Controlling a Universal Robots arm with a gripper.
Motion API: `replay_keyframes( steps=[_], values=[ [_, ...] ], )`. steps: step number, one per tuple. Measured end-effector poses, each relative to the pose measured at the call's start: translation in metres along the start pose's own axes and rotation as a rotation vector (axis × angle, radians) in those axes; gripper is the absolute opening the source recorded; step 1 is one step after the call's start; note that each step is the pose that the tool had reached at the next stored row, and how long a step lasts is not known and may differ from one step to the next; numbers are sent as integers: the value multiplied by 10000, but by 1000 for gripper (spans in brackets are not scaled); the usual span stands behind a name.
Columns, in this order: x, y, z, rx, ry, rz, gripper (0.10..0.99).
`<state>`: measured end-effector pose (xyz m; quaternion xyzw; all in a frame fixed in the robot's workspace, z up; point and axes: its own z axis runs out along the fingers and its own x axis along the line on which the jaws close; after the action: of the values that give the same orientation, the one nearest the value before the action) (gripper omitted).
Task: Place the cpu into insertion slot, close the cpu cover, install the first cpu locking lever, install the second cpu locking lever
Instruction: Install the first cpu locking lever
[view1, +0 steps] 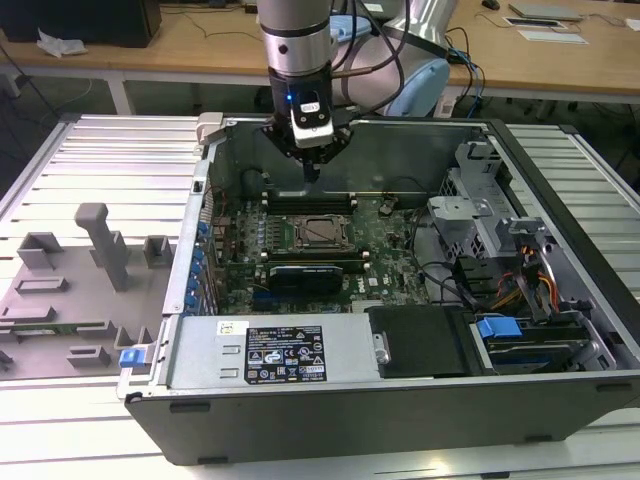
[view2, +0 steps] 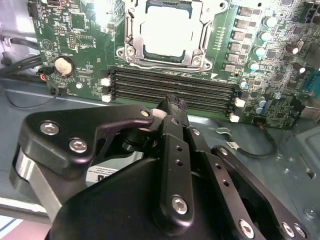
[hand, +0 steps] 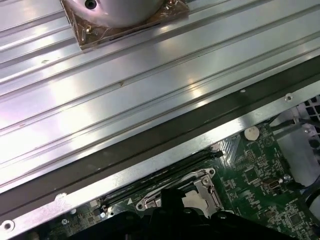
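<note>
exterior: high, wide over case (view1: 400, 400) | wrist views: close, share motherboard (view2: 80, 45)

An opened computer case (view1: 400, 400) lies on the worktop (view1: 90, 160). The motherboard (view1: 240, 250) lies flat inside the case, toward the exterior view's left. The insertion slot (view1: 322, 231) sits near the board's middle, with the cpu (view2: 166, 31) lying in it and the cpu cover (view2: 131, 30) framing it. Memory slots (view2: 172, 87) run along the socket's side, between it and the end effector (view1: 311, 172), which hangs above the board near the case's far wall. Drive cages (view1: 470, 215) stand to the exterior view's right. A power supply (view1: 270, 352) sits along the near wall. A fixture tray (view1: 70, 290) lies outside the case, on the exterior view's left.
</note>
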<state>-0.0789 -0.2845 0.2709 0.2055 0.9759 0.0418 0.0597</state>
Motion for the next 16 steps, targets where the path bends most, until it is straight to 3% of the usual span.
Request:
replay_keyframes(
  steps=[2, 4, 11, 16],
  values=[
    [-1, 1, 1, 19, -3, -67, 106],
    [-1, -3, -1, 128, 3, -454, 106],
    [-19, -52, 24, 158, 239, -1110, 106],
    [-62, -153, 36, 183, 347, -1289, 106]
  ],
)
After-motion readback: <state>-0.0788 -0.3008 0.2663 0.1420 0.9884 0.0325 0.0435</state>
